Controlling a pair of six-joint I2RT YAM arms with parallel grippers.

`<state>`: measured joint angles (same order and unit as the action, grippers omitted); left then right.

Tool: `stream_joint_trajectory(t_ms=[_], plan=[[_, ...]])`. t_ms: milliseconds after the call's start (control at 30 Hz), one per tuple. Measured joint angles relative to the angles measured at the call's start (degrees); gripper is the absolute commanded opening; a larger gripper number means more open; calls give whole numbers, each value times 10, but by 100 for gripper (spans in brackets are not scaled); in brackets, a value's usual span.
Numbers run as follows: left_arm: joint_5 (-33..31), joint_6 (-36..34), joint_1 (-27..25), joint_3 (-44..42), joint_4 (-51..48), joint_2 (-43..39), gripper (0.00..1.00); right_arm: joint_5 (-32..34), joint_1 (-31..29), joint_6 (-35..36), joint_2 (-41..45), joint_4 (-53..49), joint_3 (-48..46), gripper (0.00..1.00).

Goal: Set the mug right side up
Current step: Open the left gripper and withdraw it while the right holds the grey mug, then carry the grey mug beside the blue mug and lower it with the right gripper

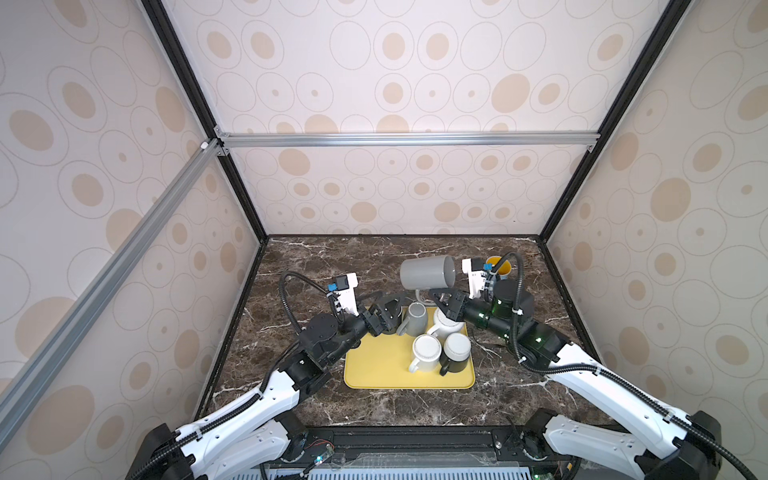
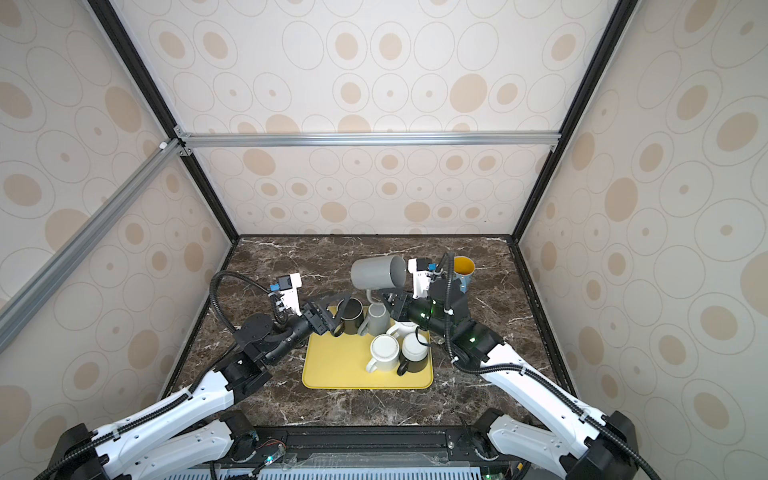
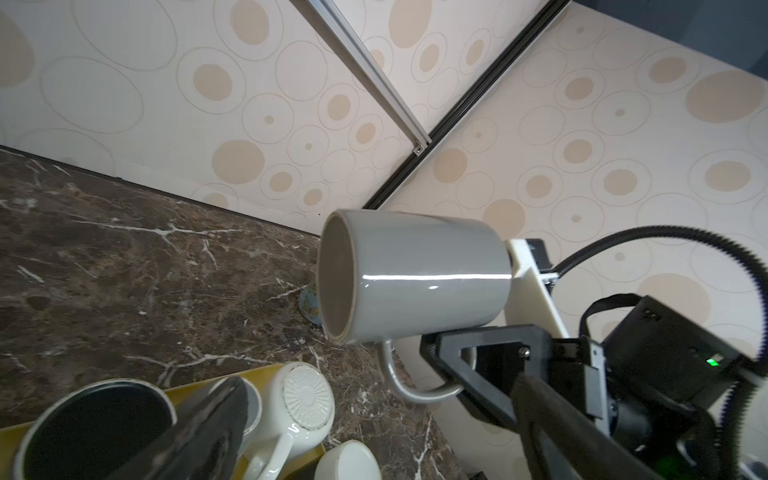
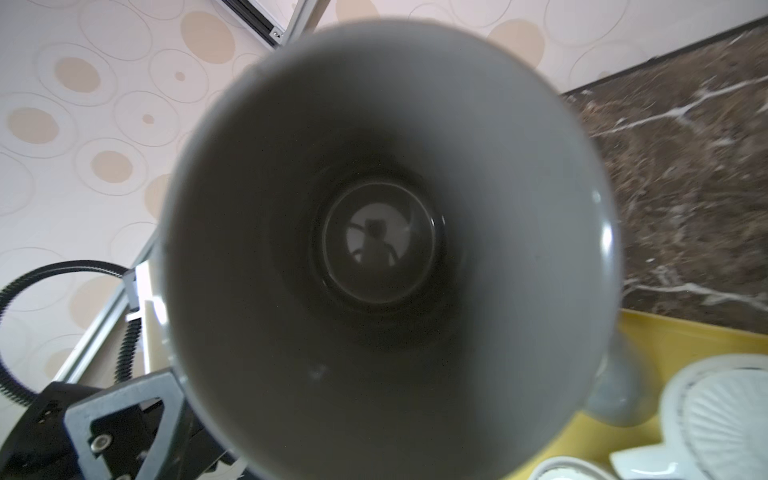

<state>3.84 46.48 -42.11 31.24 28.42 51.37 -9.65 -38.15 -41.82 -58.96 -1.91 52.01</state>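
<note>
A large grey mug (image 1: 428, 272) (image 2: 377, 272) hangs on its side above the table behind the tray. Its mouth faces the right wrist camera, and its inside (image 4: 374, 249) fills that view. My right gripper (image 1: 441, 300) (image 2: 391, 301) is shut on the mug's handle (image 3: 415, 388) beneath the body (image 3: 415, 274). In the right wrist view the mug hides the gripper's own jaws. My left gripper (image 1: 384, 313) (image 3: 386, 440) stands wide open just left of the mug, over the tray's back left corner, holding nothing.
A yellow tray (image 1: 374, 370) (image 2: 332, 370) carries a black mug (image 2: 351, 316), a small grey mug (image 1: 415, 318) and upturned white mugs (image 1: 426, 353). A yellow and blue cup (image 1: 498, 268) stands at the back right. Walls close in three sides.
</note>
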Motion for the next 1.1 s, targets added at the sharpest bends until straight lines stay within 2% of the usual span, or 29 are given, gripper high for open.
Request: stream_joint_trajectory(t_ms=[233,400,700,1100], plan=[[-52,-50,0,0,-64,-36,100,132,5,113,-60,-193,148,0],[-68,-66,0,0,-80,-35,99,210,22,168,-115,-266,187,0],[-79,-77,0,0,-87,-17,99,250,83,204,-200,-320,236,0],[-80,-84,0,0,-97,-4,99,229,162,213,-312,-326,262,0]])
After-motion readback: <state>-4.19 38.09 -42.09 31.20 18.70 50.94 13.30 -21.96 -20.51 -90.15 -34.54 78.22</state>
